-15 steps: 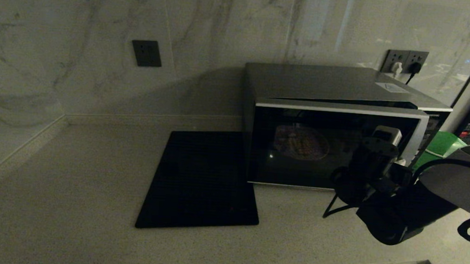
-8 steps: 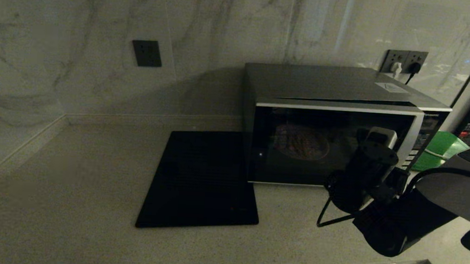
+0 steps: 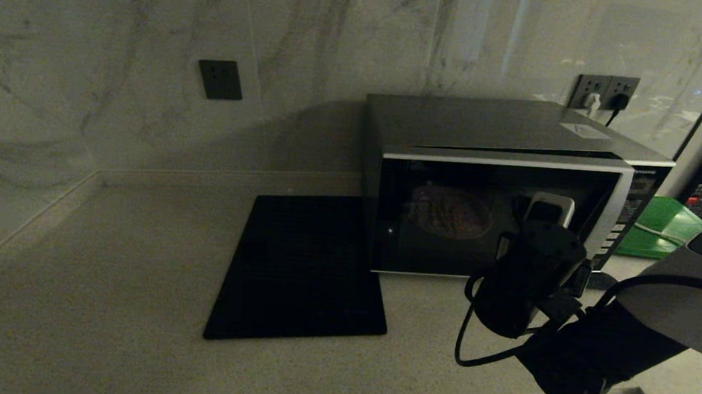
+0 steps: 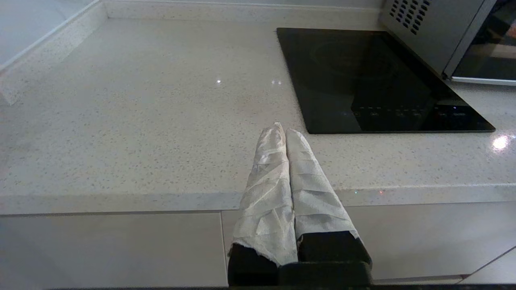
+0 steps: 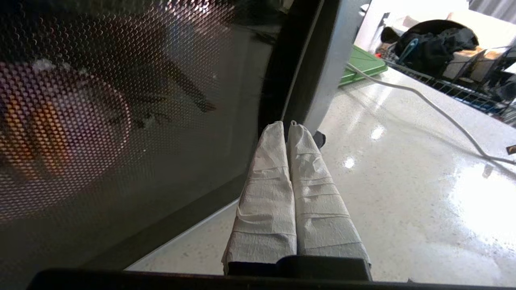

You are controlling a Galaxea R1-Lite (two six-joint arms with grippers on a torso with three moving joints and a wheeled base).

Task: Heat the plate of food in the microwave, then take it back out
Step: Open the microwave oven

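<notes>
Plate of food [image 3: 450, 213] inside microwave [image 3: 498, 188], door slightly ajar, right claw [image 5: 287, 125] pinched empty at door's edge

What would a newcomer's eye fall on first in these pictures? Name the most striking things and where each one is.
The big microwave stands at the back right of the counter, the plate of food dimly visible behind its glass door. The right gripper, shut, points at the door's right edge, and a flat black glass square lies left of the microwave.

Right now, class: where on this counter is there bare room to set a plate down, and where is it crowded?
Bare counter lies between the wall corner and the black glass square, and along the front edge. Crowded: before the microwave door, where the right gripper sits, shut.
</notes>
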